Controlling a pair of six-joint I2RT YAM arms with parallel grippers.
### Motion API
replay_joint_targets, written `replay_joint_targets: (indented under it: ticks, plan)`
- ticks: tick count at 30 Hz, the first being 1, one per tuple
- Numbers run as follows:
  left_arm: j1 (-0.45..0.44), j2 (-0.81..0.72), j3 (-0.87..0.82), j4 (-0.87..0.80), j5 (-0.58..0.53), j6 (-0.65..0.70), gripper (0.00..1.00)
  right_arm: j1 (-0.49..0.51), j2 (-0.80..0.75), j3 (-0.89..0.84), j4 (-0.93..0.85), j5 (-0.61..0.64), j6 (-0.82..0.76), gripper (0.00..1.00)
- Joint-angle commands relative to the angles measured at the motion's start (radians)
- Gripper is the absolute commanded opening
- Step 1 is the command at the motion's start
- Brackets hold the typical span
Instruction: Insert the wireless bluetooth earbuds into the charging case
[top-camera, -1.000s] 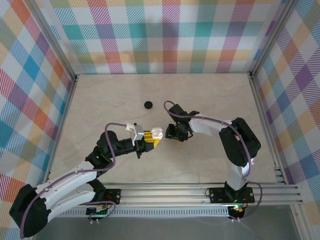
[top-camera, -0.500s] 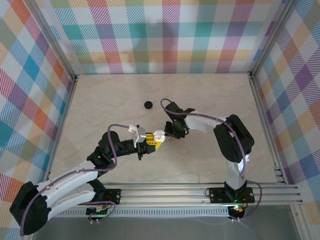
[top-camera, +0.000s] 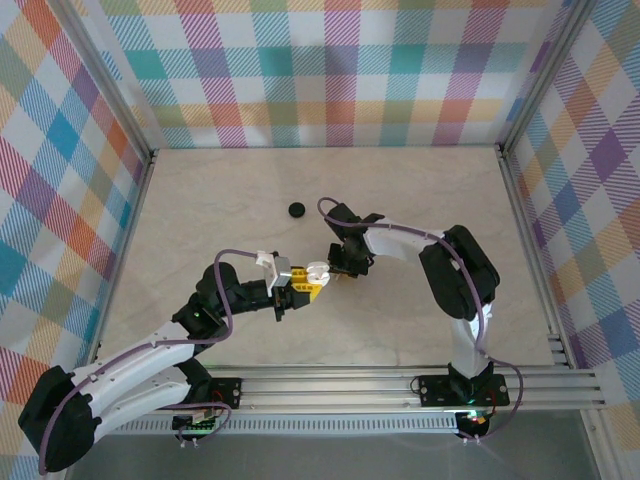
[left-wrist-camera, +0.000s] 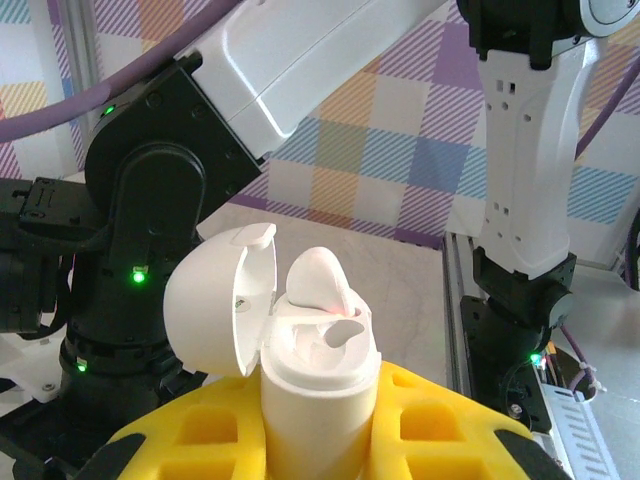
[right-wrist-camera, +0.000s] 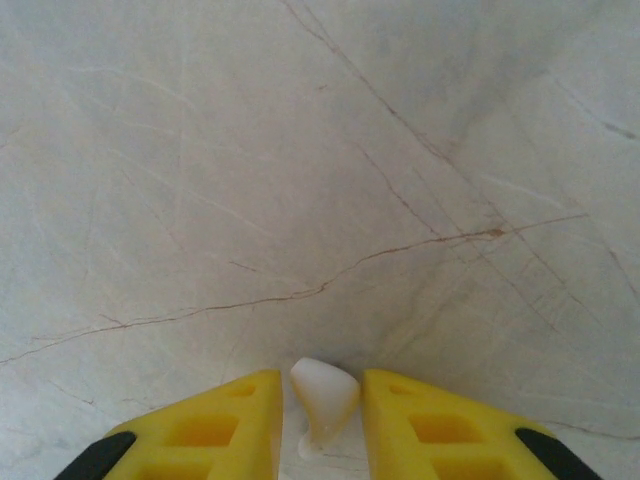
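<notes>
Note that your left gripper (top-camera: 311, 279) is clamped on the small white glossy rounded charging case (left-wrist-camera: 320, 400), its yellow fingers (left-wrist-camera: 440, 430) pressed against the case body on both sides. The case is held off the pale marble-patterned table (top-camera: 430, 200), near the middle of the workspace. The case stands upright with its hinged lid (left-wrist-camera: 215, 305) swung open to one side. A white rounded piece (left-wrist-camera: 318, 285) stands up out of the case's open mouth; you cannot tell whether it is fully seated. Your right gripper (right-wrist-camera: 322, 410) is closing on a small white earbud (right-wrist-camera: 323, 398) between its yellow fingertips on the bare table. In the overhead view the right gripper sits just beside the case, the two fingertip sets nearly meeting. A flat black round disc (top-camera: 296, 209) lies on the table, well apart from both grippers, toward the far wall.
</notes>
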Motion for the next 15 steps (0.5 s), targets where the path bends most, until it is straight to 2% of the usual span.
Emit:
replay_joint_targets:
  ticks: [1, 9, 15]
  plan:
    - [-0.011, -0.024, 0.009, -0.002, 0.017, 0.022, 0.00, 0.005, 0.031, 0.039, -0.039, 0.010, -0.021, 0.27]
    - [-0.012, -0.043, 0.002, -0.017, 0.009, 0.021, 0.00, 0.005, 0.041, 0.063, -0.066, 0.016, -0.058, 0.11]
    - [-0.012, -0.076, -0.018, -0.008, -0.029, 0.016, 0.00, 0.003, -0.053, 0.052, -0.042, 0.034, -0.120, 0.05]
